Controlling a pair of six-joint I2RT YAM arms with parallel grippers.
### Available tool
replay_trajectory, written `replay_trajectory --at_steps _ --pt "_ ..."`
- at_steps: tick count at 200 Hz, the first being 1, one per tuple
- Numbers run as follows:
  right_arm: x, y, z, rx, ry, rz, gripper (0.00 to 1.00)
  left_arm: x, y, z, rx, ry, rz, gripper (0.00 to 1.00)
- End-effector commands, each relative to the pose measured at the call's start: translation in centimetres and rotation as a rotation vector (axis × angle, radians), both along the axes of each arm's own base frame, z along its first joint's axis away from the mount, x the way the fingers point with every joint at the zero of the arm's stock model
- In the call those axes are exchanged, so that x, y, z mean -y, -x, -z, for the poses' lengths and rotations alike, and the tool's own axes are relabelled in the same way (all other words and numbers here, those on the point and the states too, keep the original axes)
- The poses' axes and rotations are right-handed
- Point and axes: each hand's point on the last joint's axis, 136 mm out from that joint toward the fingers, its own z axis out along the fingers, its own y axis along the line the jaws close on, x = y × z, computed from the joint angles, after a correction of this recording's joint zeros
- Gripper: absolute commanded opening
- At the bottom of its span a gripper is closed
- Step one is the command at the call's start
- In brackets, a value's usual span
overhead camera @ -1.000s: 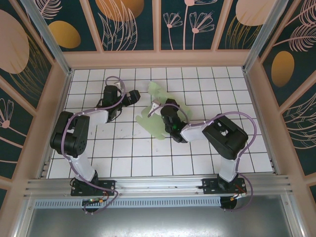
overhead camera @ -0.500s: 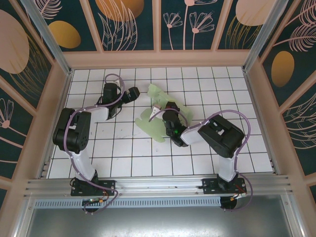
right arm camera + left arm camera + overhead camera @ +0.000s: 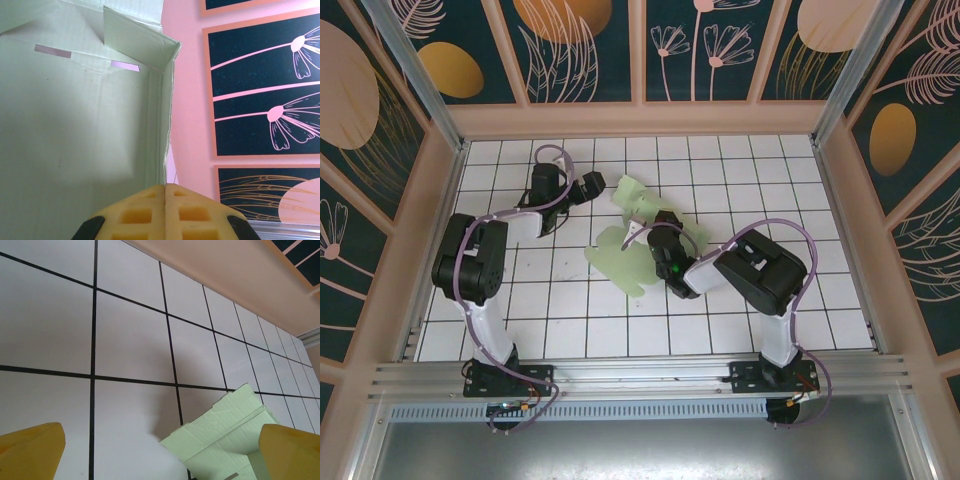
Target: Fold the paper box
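White tiled floor point(image 3: 520, 310) with black grid lines, boxed in by dark floral wall panels point(image 3: 670, 45). Pretty tidy stage for a fiddly job.

The right gripper point(image 3: 165, 200) has its yellow fingers pressed flat together. In its wrist view the edge of the paper box point(image 3: 75, 100) runs straight down into the seam between them, so I read that as a pinch on the thin card. From overhead the right gripper point(image 3: 650, 222) sits over the middle of the mint-green sheet. The card there looks partly raised, with one small flap already standing up at the far corner.

The left gripper point(image 3: 160, 450) is spread wide with nothing between its fingers. It hovers low over the tiles, and a corner of the paper box point(image 3: 225, 425) pokes in near its right finger. Overhead, the left gripper point(image 3: 595, 187) is just beside the sheet's far-left edge, not touching as far as I can tell.

The paper box point(image 3: 620, 262) lies mid-table, mostly unfolded, with its rounded flaps flat on the near side.

My guess is we're early in the task, on the first wall folds. The right arm is holding a panel up, and the left needs to come in and push or grab the neighbouring flap. The tricky bit is that the card is floppy, so the left fingers need to approach along the crease or the whole sheet will slide.
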Motion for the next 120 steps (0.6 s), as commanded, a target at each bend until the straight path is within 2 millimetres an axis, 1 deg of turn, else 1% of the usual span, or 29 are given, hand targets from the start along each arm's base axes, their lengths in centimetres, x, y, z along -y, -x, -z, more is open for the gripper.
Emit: replay_trajectory --at_steps 1,14,29,41,69,84,94,120 --pt "0.2 -0.3 -0.9 0.035 -0.056 0.021 0.0 0.2 -0.8 -0.3 0.011 0.017 0.016 0.99" --pt "0.2 -0.5 -1.4 0.027 -0.084 0.022 0.0 0.6 -0.7 -0.3 0.019 0.018 0.042 0.99" --pt "-0.3 -0.4 -1.2 -0.052 -0.145 0.0 0.0 1.0 -0.4 -0.6 0.041 0.006 0.084 0.99" --pt "-1.2 0.0 -0.7 -0.171 -0.216 -0.034 0.0 0.7 -0.3 -0.5 0.041 -0.024 0.084 0.99" --pt "-3.3 1.5 0.5 -0.51 -0.414 -0.096 0.0 -0.1 -0.1 0.1 0.019 -0.091 0.065 0.99" --pt "-3.9 2.2 0.9 -0.677 -0.515 -0.106 0.0 -0.1 0.2 0.0 0.014 -0.095 0.069 0.99" --pt "-3.9 2.3 0.8 -0.75 -0.584 -0.104 0.0 -0.1 0.3 0.0 0.009 -0.096 0.075 0.99" --pt "-3.9 2.2 0.2 -0.857 -0.742 -0.096 0.0 -0.4 0.7 0.1 -0.009 -0.119 0.07 0.99"
